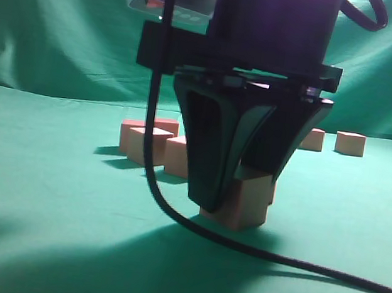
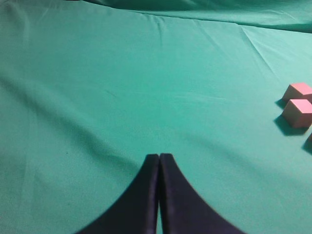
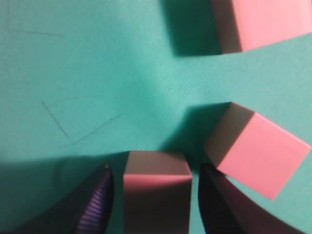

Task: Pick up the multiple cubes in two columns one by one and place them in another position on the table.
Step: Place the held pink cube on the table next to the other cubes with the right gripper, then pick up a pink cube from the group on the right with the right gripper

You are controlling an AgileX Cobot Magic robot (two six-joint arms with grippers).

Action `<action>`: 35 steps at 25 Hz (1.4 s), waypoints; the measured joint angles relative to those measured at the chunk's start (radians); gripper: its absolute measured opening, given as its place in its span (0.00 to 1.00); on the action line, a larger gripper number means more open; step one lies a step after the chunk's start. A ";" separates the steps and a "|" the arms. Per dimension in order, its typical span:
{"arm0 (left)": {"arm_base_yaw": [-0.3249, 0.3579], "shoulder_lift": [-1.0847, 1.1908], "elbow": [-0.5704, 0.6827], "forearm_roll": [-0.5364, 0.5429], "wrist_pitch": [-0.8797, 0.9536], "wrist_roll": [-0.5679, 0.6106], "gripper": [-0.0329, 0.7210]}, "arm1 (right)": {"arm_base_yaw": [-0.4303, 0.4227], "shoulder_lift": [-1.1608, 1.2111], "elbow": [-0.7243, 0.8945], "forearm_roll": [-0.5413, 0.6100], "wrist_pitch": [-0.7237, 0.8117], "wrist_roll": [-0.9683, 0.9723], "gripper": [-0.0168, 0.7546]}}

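On the wrinkled green table (image 1: 40, 192), the right gripper (image 1: 236, 194) is seen lowered over one salmon cube (image 3: 157, 195), which sits on the cloth squarely between the two black fingers (image 3: 95, 204). In the right wrist view, slim gaps are visible on both sides of the cube, so the jaws are read as parted, not clamped. A tilted neighbouring cube (image 3: 258, 153) lies just beside the right-hand finger. Well apart, the left gripper (image 2: 159, 161) is shown closed and empty, so the right arm is judged nearer.
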 joint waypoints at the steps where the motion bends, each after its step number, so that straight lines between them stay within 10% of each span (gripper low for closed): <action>1: 0.000 0.000 0.000 0.000 0.000 0.000 0.04 | 0.000 0.000 0.000 0.000 0.000 0.000 0.50; 15: 0.000 0.000 0.000 0.000 0.000 0.000 0.04 | 0.000 -0.049 -0.196 -0.010 0.227 0.000 0.50; 21: 0.000 0.000 0.000 0.000 0.000 0.000 0.04 | -0.017 -0.100 -0.329 -0.181 0.309 0.073 0.50; 35: 0.000 0.000 0.000 0.000 0.000 0.000 0.04 | -0.562 -0.063 -0.548 -0.111 0.311 0.151 0.50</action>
